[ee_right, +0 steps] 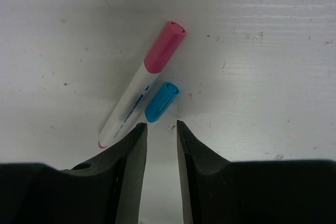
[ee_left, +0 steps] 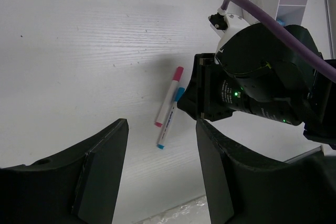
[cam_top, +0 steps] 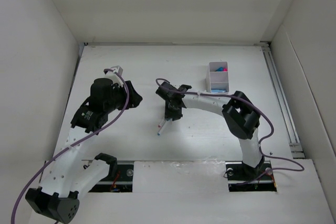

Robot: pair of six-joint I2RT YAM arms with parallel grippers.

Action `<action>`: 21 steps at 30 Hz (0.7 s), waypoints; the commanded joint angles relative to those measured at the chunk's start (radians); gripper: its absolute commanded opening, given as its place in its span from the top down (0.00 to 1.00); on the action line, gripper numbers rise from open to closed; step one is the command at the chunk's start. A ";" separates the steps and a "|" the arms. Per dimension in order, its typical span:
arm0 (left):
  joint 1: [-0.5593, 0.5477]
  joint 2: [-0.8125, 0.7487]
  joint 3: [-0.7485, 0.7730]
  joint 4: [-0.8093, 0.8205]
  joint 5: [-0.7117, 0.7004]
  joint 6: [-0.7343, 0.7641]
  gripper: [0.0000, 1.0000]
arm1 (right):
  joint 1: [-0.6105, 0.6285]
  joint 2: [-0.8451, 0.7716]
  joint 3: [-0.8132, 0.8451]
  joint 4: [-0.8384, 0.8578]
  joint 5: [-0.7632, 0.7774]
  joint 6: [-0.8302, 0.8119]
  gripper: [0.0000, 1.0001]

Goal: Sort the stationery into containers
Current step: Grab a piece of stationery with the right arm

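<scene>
Two white pens lie side by side on the table, one with a pink cap (ee_right: 164, 46) and one with a blue cap (ee_right: 161, 102). Both show in the left wrist view, pink (ee_left: 169, 97) and blue (ee_left: 169, 121). My right gripper (ee_right: 161, 129) hangs just over them with its jaws a narrow gap apart and nothing between them; its left fingertip (ee_right: 135, 140) covers the blue pen's barrel. From above it (cam_top: 171, 114) stands over the pens (cam_top: 161, 127). My left gripper (ee_left: 160, 156) is half open and empty, off to the left (cam_top: 134, 98). The white divided container (cam_top: 210, 80) holds pink and blue items (cam_top: 223, 68).
White walls close the table in on the left, back and right. A metal rail (cam_top: 281, 98) runs along the right edge. The right arm's purple cable (cam_top: 210, 98) loops above the table near the container.
</scene>
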 commanded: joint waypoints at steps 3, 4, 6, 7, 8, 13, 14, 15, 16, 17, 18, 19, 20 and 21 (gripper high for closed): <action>-0.003 0.001 0.004 0.019 0.017 0.012 0.49 | 0.008 0.022 0.041 0.030 0.001 0.013 0.65; -0.003 0.001 0.004 0.019 0.026 0.012 0.49 | 0.008 0.022 0.041 0.030 -0.010 0.013 0.66; -0.003 0.001 0.004 0.019 0.026 0.012 0.49 | 0.008 0.022 0.041 0.039 -0.010 0.013 0.66; -0.003 0.001 0.004 0.028 0.026 0.012 0.49 | 0.008 0.022 0.041 0.039 -0.010 0.013 0.66; -0.003 0.001 -0.005 0.028 0.026 0.012 0.49 | 0.008 0.022 0.041 0.039 -0.010 0.013 0.65; -0.003 0.010 -0.005 0.028 0.026 0.021 0.49 | 0.008 0.016 0.051 0.039 -0.054 0.013 0.65; -0.003 0.010 -0.005 0.028 0.026 0.021 0.49 | 0.008 0.007 0.041 0.039 -0.054 0.013 0.65; -0.003 0.010 -0.005 0.028 0.026 0.021 0.49 | 0.008 -0.002 0.041 0.039 -0.044 0.013 0.64; -0.003 0.010 -0.005 0.028 0.026 0.021 0.49 | 0.008 -0.011 0.029 0.039 -0.034 0.013 0.61; -0.003 0.010 -0.005 0.028 0.026 0.021 0.49 | 0.008 -0.011 0.028 0.039 -0.034 0.013 0.61; -0.003 0.010 -0.005 0.028 0.026 0.021 0.49 | 0.008 -0.011 0.028 0.039 -0.034 0.013 0.58; -0.003 0.010 -0.005 0.037 0.026 0.021 0.49 | 0.008 -0.011 0.028 0.039 -0.034 0.013 0.58; -0.003 0.010 -0.005 0.037 0.026 0.021 0.49 | 0.008 0.005 0.028 0.039 -0.025 0.013 0.58; -0.003 0.010 -0.005 0.037 0.026 0.021 0.49 | 0.008 0.006 0.028 0.039 -0.025 0.013 0.58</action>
